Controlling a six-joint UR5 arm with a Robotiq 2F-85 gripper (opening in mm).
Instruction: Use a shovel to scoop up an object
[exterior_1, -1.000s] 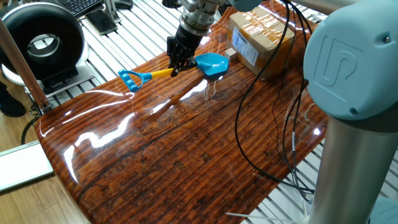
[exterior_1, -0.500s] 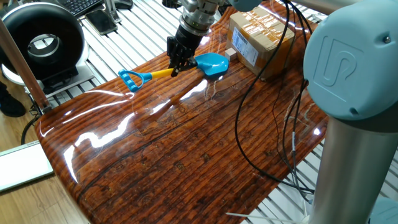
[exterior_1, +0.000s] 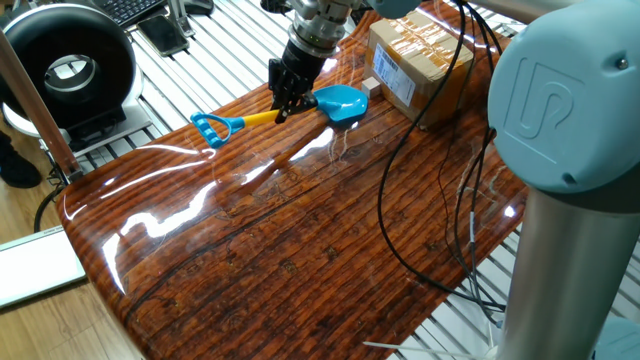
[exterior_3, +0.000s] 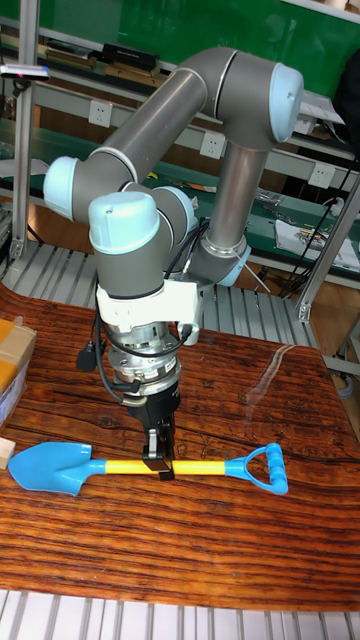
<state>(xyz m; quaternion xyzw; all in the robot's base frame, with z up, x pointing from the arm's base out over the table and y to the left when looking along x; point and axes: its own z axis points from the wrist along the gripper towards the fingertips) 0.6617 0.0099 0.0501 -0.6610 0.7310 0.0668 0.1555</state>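
Glossy striped-wood worktop (exterior_1: 300, 250) here, with metal roller racks all around it and a big taped cardboard box (exterior_1: 420, 55) parked at the far edge.

So the shovel (exterior_3: 130, 466) is held a little above the worktop, and the gripper (exterior_3: 158, 462) comes straight down onto the yellow shaft roughly mid-length, a bit nearer the blade than the handle. Its two fingers look pinched shut across the shaft, so I'd call that a firm hold on the shovel. Nothing else is in its grasp.

The bit that matters for the next move: in the tall view the shovel's long axis runs 9 to 3, blade at 9 o'clock from the gripper, D-handle at 3. The object (exterior_3: 5, 448), a tiny tan cube, sits just past the blade tip, still at 9 o'clock and a touch toward the back, right beside the box. In the fixed view the cube (exterior_1: 373, 87) shows up wedged between blade and box, very close to both.

My guess is a push along the shaft axis toward 9 gets under it, and the box might act as a backstop.
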